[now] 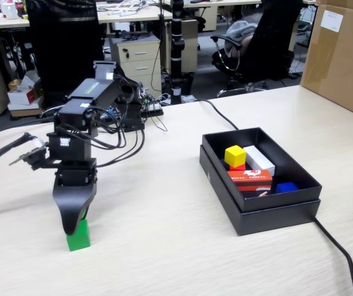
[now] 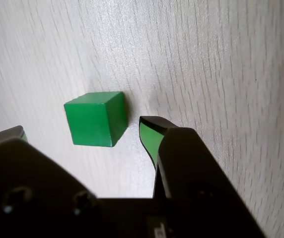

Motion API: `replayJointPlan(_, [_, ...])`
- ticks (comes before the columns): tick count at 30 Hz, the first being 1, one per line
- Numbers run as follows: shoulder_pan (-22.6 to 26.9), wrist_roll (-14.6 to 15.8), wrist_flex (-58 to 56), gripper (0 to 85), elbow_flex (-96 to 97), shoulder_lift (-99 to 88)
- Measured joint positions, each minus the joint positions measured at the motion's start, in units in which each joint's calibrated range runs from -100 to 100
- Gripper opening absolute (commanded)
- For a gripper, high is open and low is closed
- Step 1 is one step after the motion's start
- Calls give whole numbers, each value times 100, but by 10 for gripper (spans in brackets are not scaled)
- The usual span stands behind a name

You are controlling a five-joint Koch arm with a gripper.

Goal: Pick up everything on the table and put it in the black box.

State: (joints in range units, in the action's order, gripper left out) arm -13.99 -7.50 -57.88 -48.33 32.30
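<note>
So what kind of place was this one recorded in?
Most likely an open-plan office. Behind the wood-grain table stand a black office chair, a drawer pedestal and more desks. The arm's gripper is open over a green cube.

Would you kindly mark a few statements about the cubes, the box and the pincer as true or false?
1. The green cube lies on the table. True.
2. The pincer is shut on the green cube. False: in the wrist view its jaws are open, with gaps beside the cube.
3. The yellow cube is in the black box. True.
4. The yellow cube sits on the bare table. False: it rests on top of the things in the box.
5. The box holds only cubes. False: a white block and a red-orange carton are also inside.
</note>
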Motion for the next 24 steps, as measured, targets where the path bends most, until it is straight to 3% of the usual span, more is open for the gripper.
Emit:
replayJointPlan(10, [20,-29,0,445,-119,207])
replayJointPlan(19, [15,-93,0,181,-128,337])
replayJointPlan(24, [-10,-122,8,164,55,337])
